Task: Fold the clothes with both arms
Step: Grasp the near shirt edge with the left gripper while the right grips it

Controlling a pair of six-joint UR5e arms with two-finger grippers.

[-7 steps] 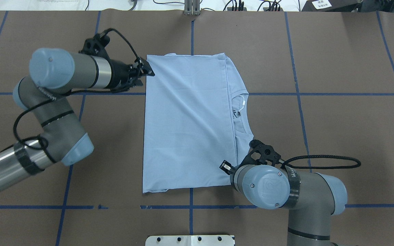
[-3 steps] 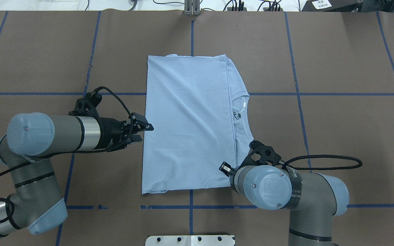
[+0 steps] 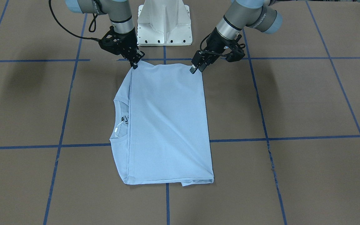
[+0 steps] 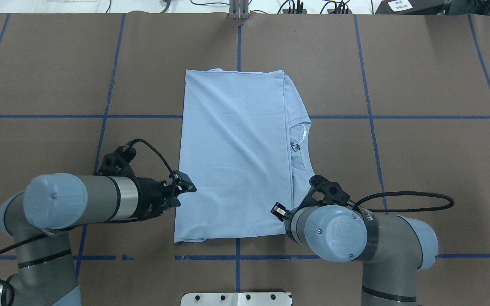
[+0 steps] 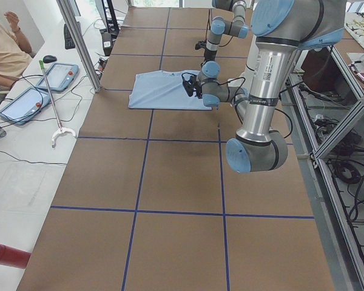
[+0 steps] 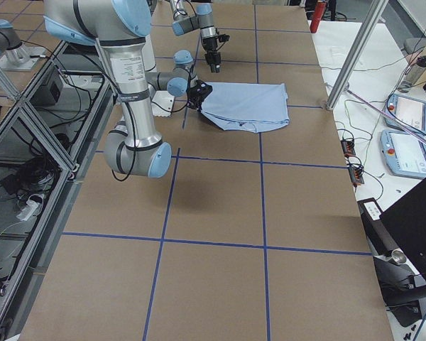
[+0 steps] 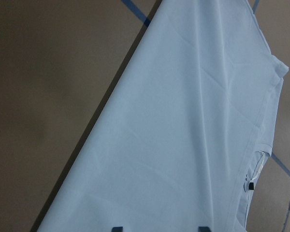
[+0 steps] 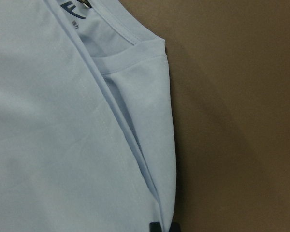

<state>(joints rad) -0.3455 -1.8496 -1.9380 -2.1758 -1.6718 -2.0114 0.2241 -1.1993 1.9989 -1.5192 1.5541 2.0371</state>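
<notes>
The light blue T-shirt (image 4: 232, 161) lies folded into a long rectangle on the brown table, collar (image 4: 301, 142) and white tag showing at its right edge. It also shows in the front-facing view (image 3: 167, 125). My left gripper (image 4: 184, 193) is open, low over the shirt's left edge near the corner closest to me (image 3: 195, 67); its wrist view shows fingertips (image 7: 117, 228) wide apart above the cloth. My right gripper (image 3: 135, 64) is at the near right corner, largely hidden under its wrist from overhead (image 4: 279, 210). Its fingers (image 8: 156, 226) are shut on the shirt's edge.
The white pedestal base (image 3: 164, 22) stands just behind the shirt's near edge. Blue tape lines (image 4: 368, 117) grid the table. An upright metal post (image 5: 79, 42), tablets and a seated operator (image 5: 3, 51) are beyond the far edge.
My left arm swept from the shirt's far left corner back along its left edge to the near left corner. The right arm and the shirt stayed almost still.
</notes>
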